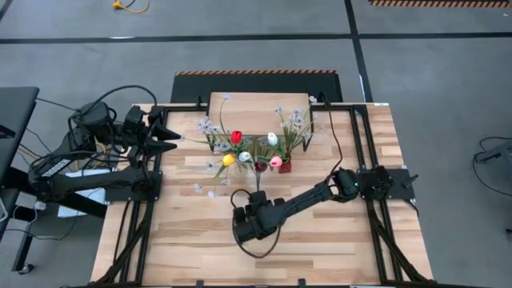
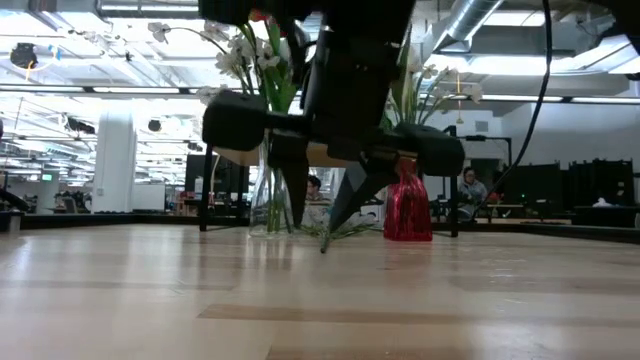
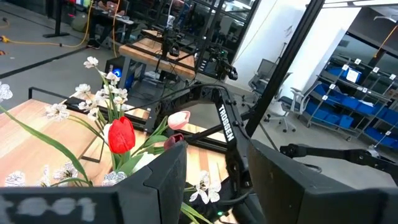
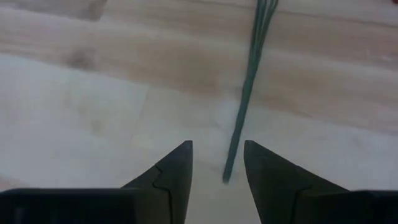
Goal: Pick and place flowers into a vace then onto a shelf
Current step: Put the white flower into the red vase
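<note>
Roughly mid-task, by my read. Some flowers already stand in vessels: a clear glass vase [image 2: 270, 205] holds white-blossom sprays [image 1: 210, 126] and a red tulip [image 1: 236, 137], and a small red vase [image 2: 407, 210] sits just beside it with more sprays. Both vases stand on the worktop [image 1: 184, 240] at the front edge of the shelf [image 1: 256, 104], not on it, so the shelf step looks undone.

More blooms stand in the vases: a yellow tulip [image 1: 228, 160], a white tulip [image 1: 245, 157], a pink tulip [image 1: 276, 162].

The right tool is down low at the worktop centre, fingers apart, straddling the tip of a thin green stem [image 4: 245, 106] that lies flat on the wood. No grip yet; the stem end sits in the gap between the fingers, touching neither as far as I can see. Likely a pick about to happen.

Left tool [image 1: 170, 136] hangs at the left edge of the worktop, pointed toward the bouquet, fingers apart and holding nothing.

Stem looks thin, stiff, plastic-like.
</note>
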Controlling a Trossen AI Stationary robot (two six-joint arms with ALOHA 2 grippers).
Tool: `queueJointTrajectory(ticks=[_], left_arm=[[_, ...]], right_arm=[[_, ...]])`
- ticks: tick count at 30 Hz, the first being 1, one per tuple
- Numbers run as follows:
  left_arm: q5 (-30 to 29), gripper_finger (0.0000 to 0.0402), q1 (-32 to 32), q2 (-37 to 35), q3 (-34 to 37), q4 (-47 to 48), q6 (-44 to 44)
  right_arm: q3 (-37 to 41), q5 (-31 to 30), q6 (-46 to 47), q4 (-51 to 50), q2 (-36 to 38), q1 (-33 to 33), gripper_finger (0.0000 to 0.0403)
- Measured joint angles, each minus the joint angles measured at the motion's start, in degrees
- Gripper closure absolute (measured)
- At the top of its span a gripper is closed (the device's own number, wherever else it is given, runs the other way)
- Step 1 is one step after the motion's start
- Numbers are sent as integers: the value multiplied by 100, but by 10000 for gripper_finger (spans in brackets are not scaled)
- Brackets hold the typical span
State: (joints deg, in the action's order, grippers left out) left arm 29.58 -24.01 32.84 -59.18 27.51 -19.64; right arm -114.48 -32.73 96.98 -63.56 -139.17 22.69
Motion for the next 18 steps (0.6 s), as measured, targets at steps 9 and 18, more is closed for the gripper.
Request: queueJointTrajectory(ticks=[9,18], left_arm=[[0,245,0,0,0,0,-63],[0,245,0,0,0,0,-66]], right_arm=[[0,360,-165,-75,2,-284,269],[32,561,-255,-36,11,-294,270]])
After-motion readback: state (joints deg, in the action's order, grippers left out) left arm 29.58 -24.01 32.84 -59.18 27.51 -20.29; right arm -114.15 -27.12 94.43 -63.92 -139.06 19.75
